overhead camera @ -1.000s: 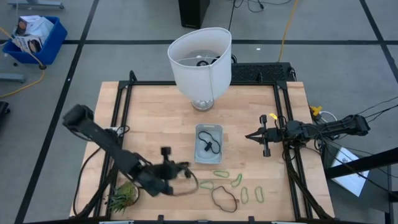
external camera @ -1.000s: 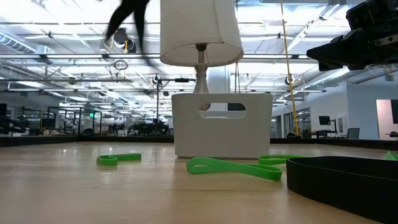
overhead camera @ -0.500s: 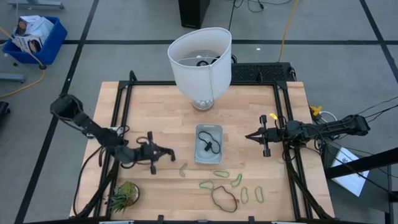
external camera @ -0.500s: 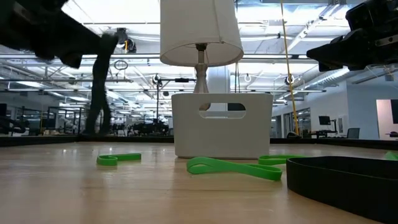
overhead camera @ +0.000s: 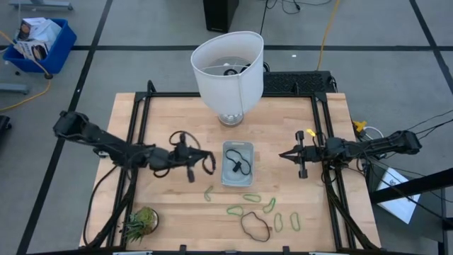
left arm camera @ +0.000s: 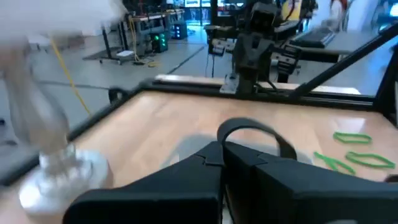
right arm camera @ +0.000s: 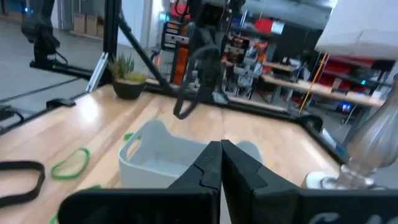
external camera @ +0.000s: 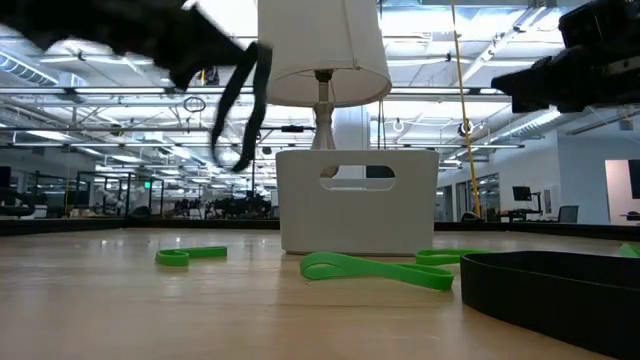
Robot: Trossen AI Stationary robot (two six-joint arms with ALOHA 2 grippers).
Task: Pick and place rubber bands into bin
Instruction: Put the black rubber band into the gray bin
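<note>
While the left gripper (overhead camera: 200, 160) hung above the counter (overhead camera: 177, 120), clamped on a dark rubber band (overhead camera: 209, 162) that dangled from its tips, the bin (overhead camera: 237, 163) sat just beside it toward the right edge, long axis running front to back. One short carry that way should have put the band over the bin. Right gripper (overhead camera: 286, 154) waited pinched closed and empty near the right edge. Loose rubber bands (overhead camera: 256, 212) lay along the front edge.
</note>
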